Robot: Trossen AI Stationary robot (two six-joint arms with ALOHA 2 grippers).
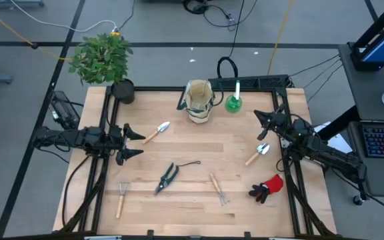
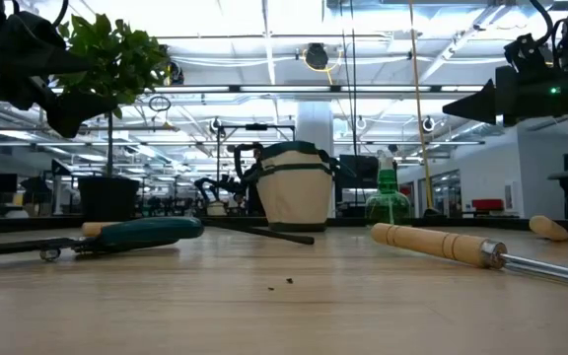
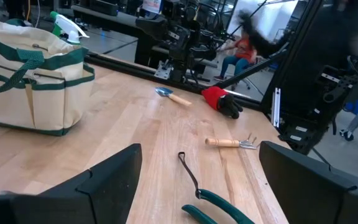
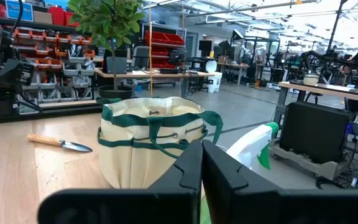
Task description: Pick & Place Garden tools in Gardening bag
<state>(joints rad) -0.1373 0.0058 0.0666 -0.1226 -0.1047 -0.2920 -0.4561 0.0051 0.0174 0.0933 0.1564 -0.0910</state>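
The beige gardening bag (image 1: 199, 101) stands upright at the table's far middle, with the green sprayer (image 1: 234, 100) beside it. Garden tools lie flat on the wood: one trowel (image 1: 157, 131) at the left, another trowel (image 1: 257, 153) at the right, dark shears (image 1: 167, 177), two little rakes (image 1: 121, 198) (image 1: 219, 189) and a red-and-black glove (image 1: 267, 189). My left gripper (image 1: 136, 143) hovers open at the left side, pointing right, with the shears (image 3: 210, 205) ahead of it. My right gripper (image 1: 262, 124) is shut and empty at the right, pointing at the bag (image 4: 151, 143) and sprayer (image 4: 250, 146).
A leafy potted plant (image 1: 102, 57) in a black pot (image 1: 122, 90) stands at the far left corner. A black frame rail (image 1: 259, 83) runs along the far edge behind the bag. Bare wood lies in the table's middle, between the bag and the shears.
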